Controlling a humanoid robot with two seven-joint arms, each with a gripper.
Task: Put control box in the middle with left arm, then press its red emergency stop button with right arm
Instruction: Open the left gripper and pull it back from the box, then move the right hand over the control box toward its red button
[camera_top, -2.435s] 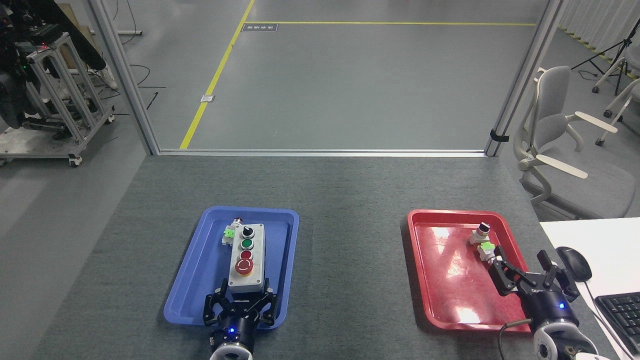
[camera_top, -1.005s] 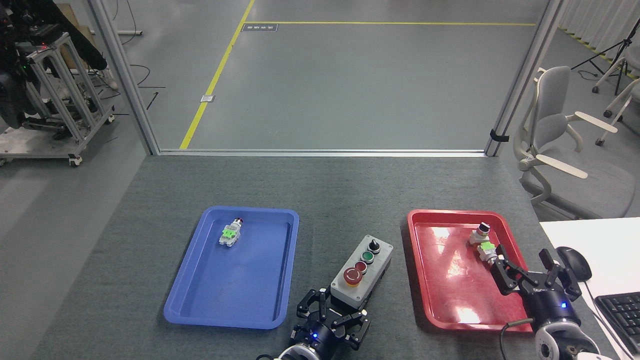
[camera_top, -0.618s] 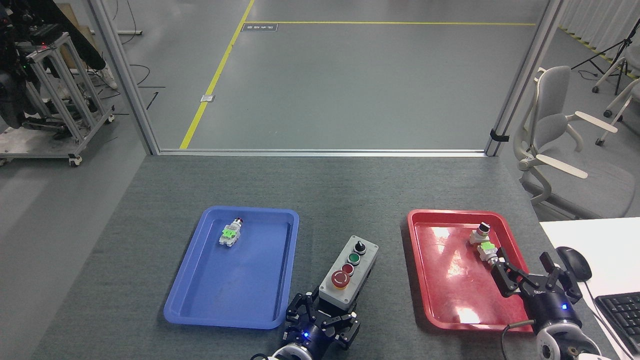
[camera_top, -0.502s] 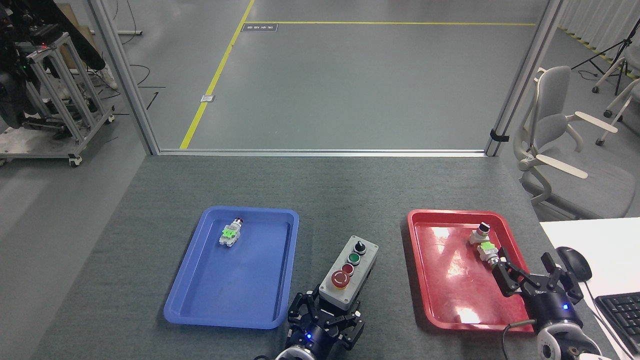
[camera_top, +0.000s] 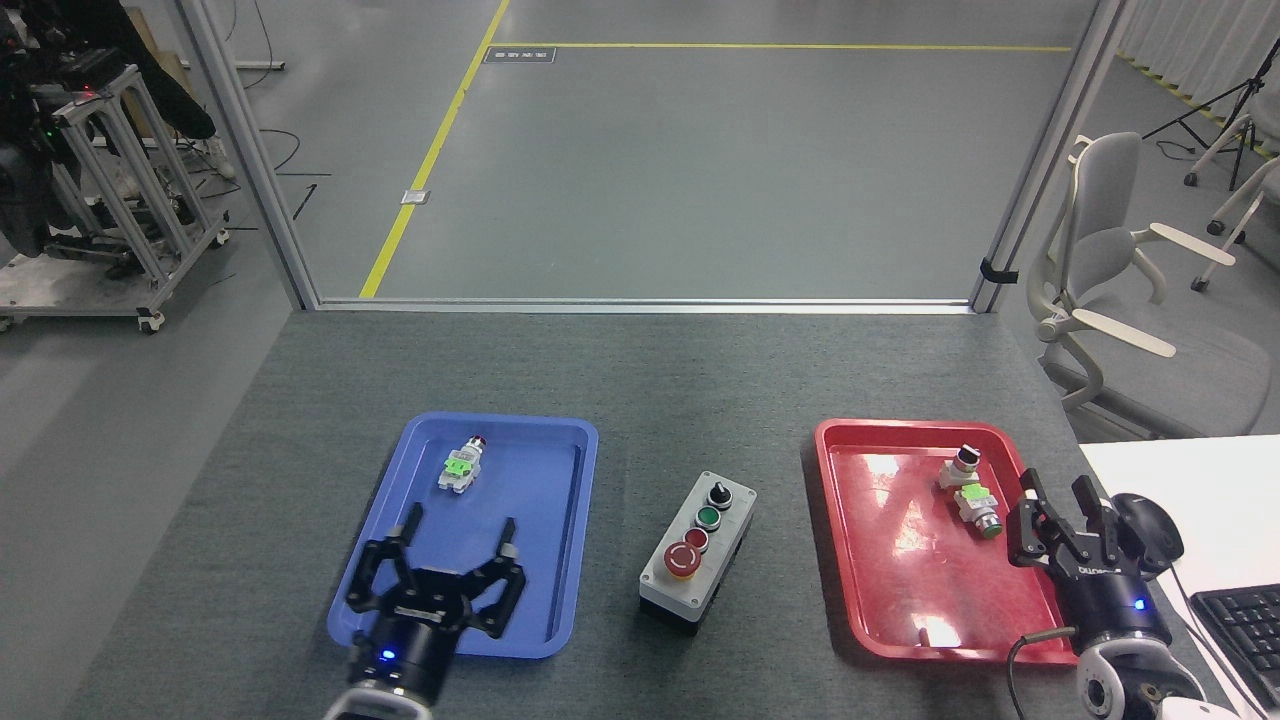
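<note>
The control box (camera_top: 697, 553), light grey on a black base, lies alone on the dark grey felt in the middle (camera_top: 690, 400), between the two trays. Its red emergency stop button (camera_top: 683, 561), a round red cap with a yellow ring, is at its near end, with a small red button, a green button and a black knob beyond. My left gripper (camera_top: 458, 530) hangs open and empty over the near part of the blue tray (camera_top: 400, 510), well left of the box. My right gripper (camera_top: 1055, 492) is open at the red tray's (camera_top: 850, 520) right rim, with a black cable trailing.
A white-and-green switch part (camera_top: 461, 467) lies in the blue tray's far end. Two more small parts (camera_top: 968, 485) sit in the red tray near my right gripper. A white desk with a mouse (camera_top: 1150, 525) and keyboard (camera_top: 1240, 620) adjoins the table at right.
My left gripper let go of the control box and drew away left, back over the blue tray. The box stays on the felt. My right gripper shifted slightly up and right.
</note>
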